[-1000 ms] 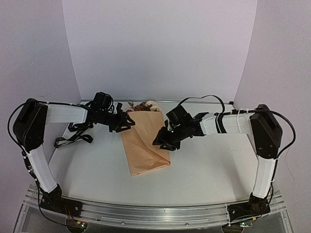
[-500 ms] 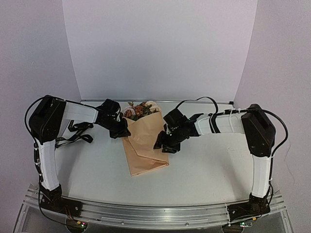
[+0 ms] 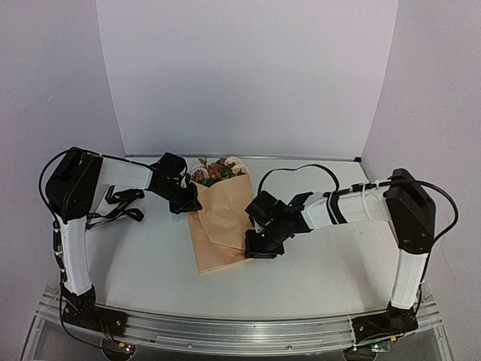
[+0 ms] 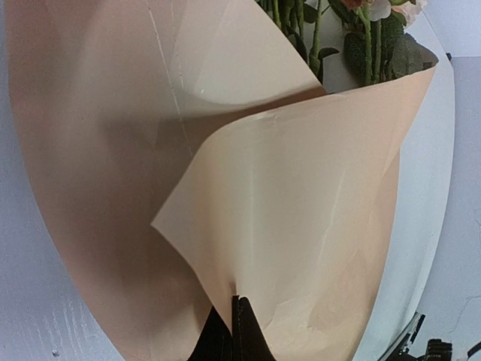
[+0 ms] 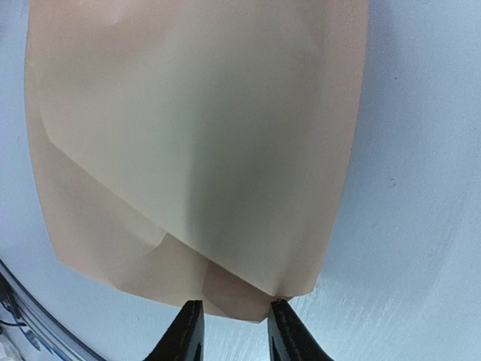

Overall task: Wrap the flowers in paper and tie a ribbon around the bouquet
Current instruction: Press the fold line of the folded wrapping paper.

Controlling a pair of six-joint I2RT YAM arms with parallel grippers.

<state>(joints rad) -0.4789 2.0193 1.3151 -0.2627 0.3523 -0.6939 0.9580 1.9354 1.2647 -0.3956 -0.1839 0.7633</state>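
The tan paper (image 3: 219,222) lies folded around the flowers (image 3: 218,168), whose cream and rust blooms show at its far, wide end. My left gripper (image 3: 191,203) is shut on the edge of the right flap (image 4: 301,226) and holds it lifted and curled over the green stems (image 4: 361,37). My right gripper (image 3: 255,242) sits at the paper's near right corner (image 5: 248,301). Its jaws stand apart with that corner lying between the fingertips (image 5: 188,331). The black ribbon (image 3: 120,211) lies in loose loops on the table at the left, under my left arm.
The white table (image 3: 338,256) is backed by white walls on three sides. A metal rail (image 3: 240,331) runs along the near edge. The right arm's black cable (image 3: 301,169) arcs above its forearm.
My left gripper came down and closed on the edge of the folded-over right flap. My right gripper slid nearer along the paper's right edge to its lower corner, its jaws narrowing.
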